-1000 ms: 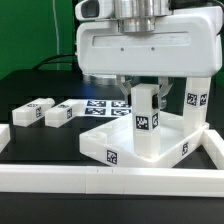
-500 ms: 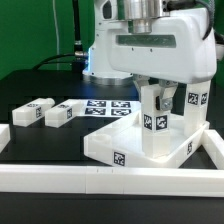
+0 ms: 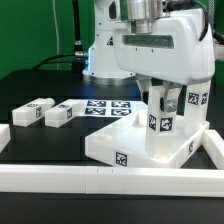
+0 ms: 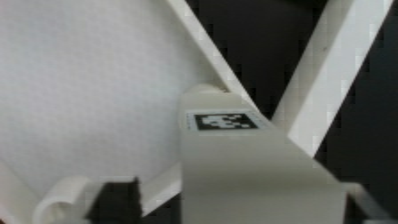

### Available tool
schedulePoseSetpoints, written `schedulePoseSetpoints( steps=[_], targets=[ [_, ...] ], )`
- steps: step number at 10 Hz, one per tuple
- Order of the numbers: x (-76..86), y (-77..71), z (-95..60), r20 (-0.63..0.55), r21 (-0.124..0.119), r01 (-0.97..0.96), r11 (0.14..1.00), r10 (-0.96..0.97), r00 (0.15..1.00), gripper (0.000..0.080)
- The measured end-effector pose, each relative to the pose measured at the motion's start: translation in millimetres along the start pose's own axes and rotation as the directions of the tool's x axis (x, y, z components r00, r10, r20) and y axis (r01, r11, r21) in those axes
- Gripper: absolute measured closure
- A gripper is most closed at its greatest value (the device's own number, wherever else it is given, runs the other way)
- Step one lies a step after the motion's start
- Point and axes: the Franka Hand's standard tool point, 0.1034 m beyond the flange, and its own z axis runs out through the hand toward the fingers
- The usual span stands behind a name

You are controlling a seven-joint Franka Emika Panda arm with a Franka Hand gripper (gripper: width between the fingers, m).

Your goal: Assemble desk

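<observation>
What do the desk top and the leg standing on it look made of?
The desk top: probably hard plastic, matte white; even colour, crisp rimmed edges. The upright leg: seemingly the same smooth white plastic; its black-and-white tag looks like a flat printed sticker.

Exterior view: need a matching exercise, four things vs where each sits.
Things:
1 held leg
2 leftmost loose leg
3 marker board
4 border rail

Places:
A flat on the table, just beyond the desk top
B along the table's near edge
C upright on the desk top, in the gripper
D lying at the exterior view's far left

Pairs: 1-C, 2-D, 3-A, 4-B
</observation>
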Motion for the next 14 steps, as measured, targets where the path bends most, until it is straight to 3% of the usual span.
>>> schedulePoseSetpoints(
  steps=[1,3,7,12,14],
  targets=[
    [0.0,-0.1,-1.1,0.001,-0.002,0.101,0.995,-0.101,0.995,0.0186],
    [-2.6,-1.1,-0.9,0.002,-0.003,0.278,0.961,-0.278,0.961,0.0160],
    [-6.5,-3.1,-0.4,0.002,-0.007,0.620,0.785,-0.620,0.785,0.0150],
    [-3.8,-1.3,1.2,0.010,-0.019,0.909,0.417,-0.909,0.417,0.0150],
    [-5.1,-1.4,1.5,0.019,-0.042,0.962,0.270,-0.962,0.271,0.0150]
  ],
)
